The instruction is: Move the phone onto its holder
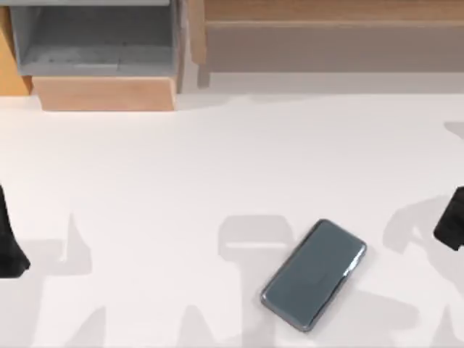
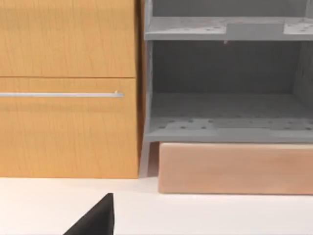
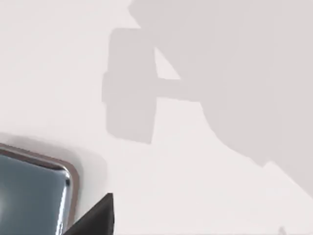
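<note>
Phone (image 1: 314, 275) flat on white table (image 1: 181, 181), untouched, diagonal.

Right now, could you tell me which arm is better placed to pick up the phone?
Probably the right. The phone lies flat on the table, right of centre, nearer the right arm than the left arm.

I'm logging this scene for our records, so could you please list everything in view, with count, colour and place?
phone: one, dark blue-grey with silvery edge, flat on the table, near edge, right of centre, lying at an angle.
table: one, white, under everything.
shelf unit: one, grey, open, far left.
wooden block: one, light wood, beneath the shelf unit.
wooden cabinet: one, orange-brown with a silver handle, beside the shelf unit.
left arm: one, black, left edge.
right arm: one, black, right edge.
</note>
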`<act>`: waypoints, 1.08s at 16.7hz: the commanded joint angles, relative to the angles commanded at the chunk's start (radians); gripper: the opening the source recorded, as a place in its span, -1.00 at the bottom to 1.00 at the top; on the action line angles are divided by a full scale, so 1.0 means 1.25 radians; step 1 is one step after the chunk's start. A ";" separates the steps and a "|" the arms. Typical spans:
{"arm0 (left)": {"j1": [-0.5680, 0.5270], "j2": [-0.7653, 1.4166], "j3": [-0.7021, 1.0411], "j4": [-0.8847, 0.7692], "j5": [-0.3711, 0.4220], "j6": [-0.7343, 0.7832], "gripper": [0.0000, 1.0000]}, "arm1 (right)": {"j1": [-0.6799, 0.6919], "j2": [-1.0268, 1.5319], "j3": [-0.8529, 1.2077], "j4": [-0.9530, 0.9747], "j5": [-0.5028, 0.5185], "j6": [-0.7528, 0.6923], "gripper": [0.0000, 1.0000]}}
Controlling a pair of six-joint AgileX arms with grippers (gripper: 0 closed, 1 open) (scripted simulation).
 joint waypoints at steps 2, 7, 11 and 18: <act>0.000 0.000 0.000 0.000 0.000 0.000 1.00 | 0.052 0.157 0.083 -0.091 0.006 0.101 1.00; 0.000 0.000 0.000 0.000 0.000 0.000 1.00 | 0.189 0.486 0.310 -0.275 0.010 0.311 1.00; 0.000 0.000 0.000 0.000 0.000 0.000 1.00 | 0.285 0.633 0.487 -0.350 0.003 0.422 1.00; 0.000 0.000 0.000 0.000 0.000 0.000 1.00 | 0.370 0.684 0.650 -0.372 -0.008 0.489 1.00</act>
